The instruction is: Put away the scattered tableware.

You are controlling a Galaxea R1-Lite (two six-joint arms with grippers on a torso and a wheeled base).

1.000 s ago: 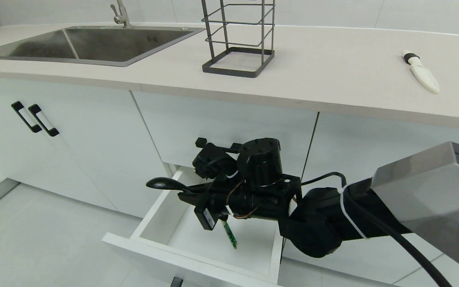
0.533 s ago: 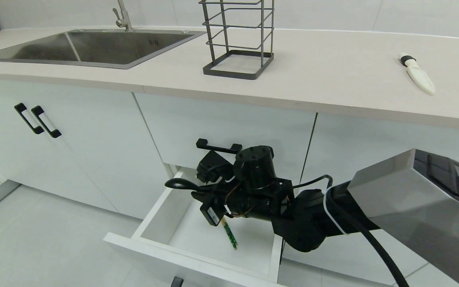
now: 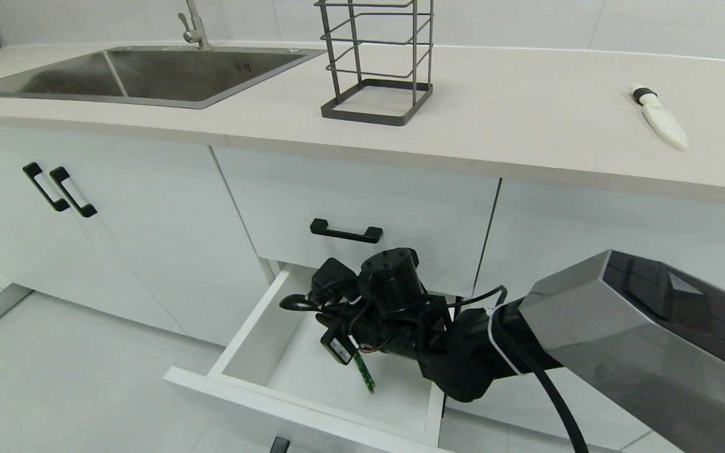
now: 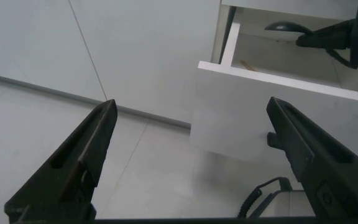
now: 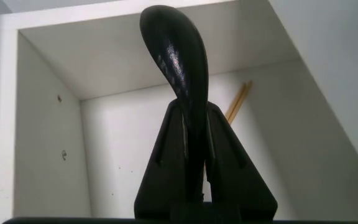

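Observation:
A black spoon [image 3: 295, 303] is held by its handle in my right gripper [image 3: 323, 308], which is shut on it. The spoon hangs low inside the open white drawer [image 3: 299, 406], near its back left corner. In the right wrist view the spoon's bowl [image 5: 174, 56] sticks out past the fingertips [image 5: 166, 140], over the drawer floor [image 5: 123, 155]. A pair of chopsticks [image 5: 238, 102] lies in the drawer, its green end [image 3: 364, 374] towards the front. A white knife [image 3: 658, 118] with a black band lies on the counter at the right. My left gripper [image 4: 191, 162] hangs open, low beside the drawer front [image 4: 278, 106].
A dark wire rack [image 3: 378, 60] stands on the counter's middle, and a steel sink [image 3: 129, 69] is set in at the left. Above the open drawer is a shut drawer with a black handle [image 3: 345, 231]. Cupboard doors with black handles [image 3: 60, 189] are at the left.
My right gripper has carried the spoon down and back, from above the drawer's left wall to inside it. The head camera shifted slightly at first. The knife has not moved.

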